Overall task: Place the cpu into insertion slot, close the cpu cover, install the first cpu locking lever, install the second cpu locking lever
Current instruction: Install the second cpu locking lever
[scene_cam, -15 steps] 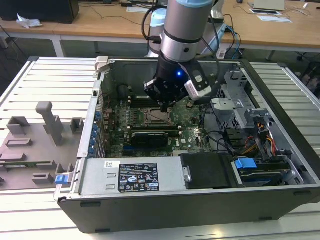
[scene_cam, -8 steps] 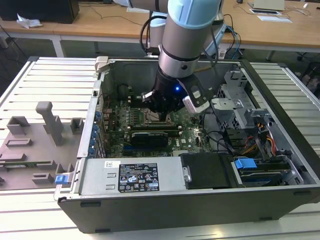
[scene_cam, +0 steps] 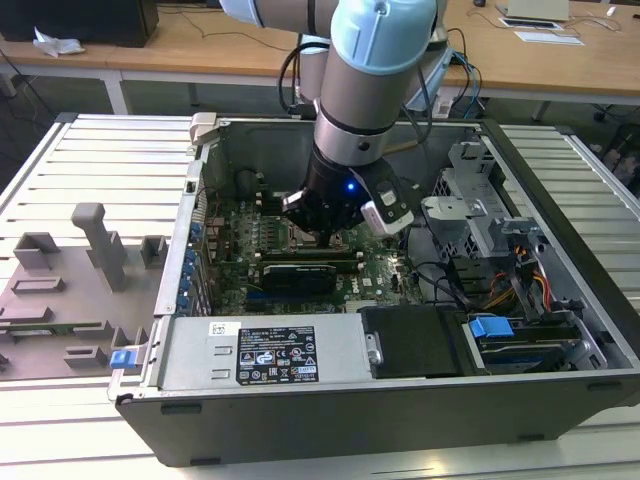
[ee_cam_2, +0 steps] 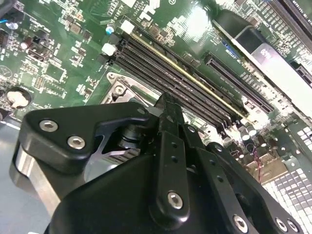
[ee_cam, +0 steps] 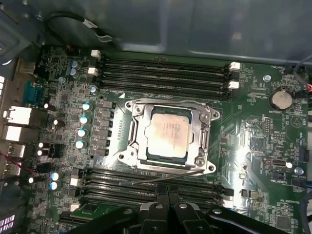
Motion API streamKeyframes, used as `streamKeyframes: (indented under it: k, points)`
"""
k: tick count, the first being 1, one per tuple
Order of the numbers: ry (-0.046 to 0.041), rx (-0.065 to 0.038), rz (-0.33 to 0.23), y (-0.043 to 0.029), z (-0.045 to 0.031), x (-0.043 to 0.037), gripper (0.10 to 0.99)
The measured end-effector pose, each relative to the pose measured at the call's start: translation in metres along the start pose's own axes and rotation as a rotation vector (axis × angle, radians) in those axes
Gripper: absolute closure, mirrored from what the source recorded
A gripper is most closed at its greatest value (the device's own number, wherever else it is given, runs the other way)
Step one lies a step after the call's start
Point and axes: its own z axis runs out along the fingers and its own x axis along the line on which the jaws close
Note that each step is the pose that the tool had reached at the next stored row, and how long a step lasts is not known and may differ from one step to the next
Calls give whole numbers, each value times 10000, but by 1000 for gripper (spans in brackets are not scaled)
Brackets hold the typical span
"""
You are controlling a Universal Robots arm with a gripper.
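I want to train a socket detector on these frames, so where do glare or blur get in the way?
In the first wrist view the cpu sits sharp but washed pale by reflected light, with a bright patch on the motherboard nearby; in the second wrist view the gripper looms dark and soft up close; in the exterior view the arm blocks the socket area.

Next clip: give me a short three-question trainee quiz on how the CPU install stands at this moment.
1. True or false: the cpu sits in the insertion slot.
2. The cpu cover is: A) raised, B) down around the chip.
3. What thin part lies across the memory slots nearest the gripper?

Key: 1 true. 2 B. 3 a metal locking lever, seemingly not latched.
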Motion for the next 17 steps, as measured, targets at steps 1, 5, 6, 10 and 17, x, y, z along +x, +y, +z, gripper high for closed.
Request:
streamKeyframes:
  k: [1, 5, 6, 10, 17]
  points:
    - [0, -1, 0, 1, 14, 8, 980]
    - [-3, -40, -2, 11, 21, -30, 980]
    - [0, -91, -5, 5, 17, -87, 980]
    - [-33, -493, -32, 0, 15, -131, 980]
    - [-38, -530, -34, 7, 145, 41, 980]
